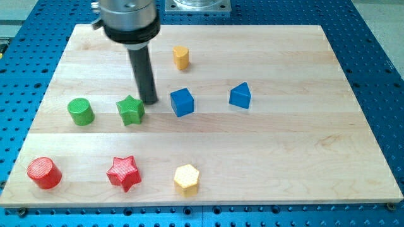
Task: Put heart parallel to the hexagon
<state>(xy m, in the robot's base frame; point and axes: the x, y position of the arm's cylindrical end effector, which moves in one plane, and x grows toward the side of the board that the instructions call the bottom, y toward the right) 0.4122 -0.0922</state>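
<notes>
The yellow heart block [181, 57] lies near the view's top, a little left of centre. The yellow hexagon [186, 178] lies near the view's bottom edge, almost straight below the heart. My tip [149, 101] stands on the board between the green star [130, 110] and the blue cube [182, 101], close to the star's upper right side. The tip is below and left of the heart and well above the hexagon. It touches neither yellow block.
A green cylinder [81, 111] lies left of the green star. A blue triangular block [240, 96] lies right of the blue cube. A red cylinder [44, 173] and a red star [123, 173] lie at the bottom left. The wooden board [303, 151] sits on a blue perforated table.
</notes>
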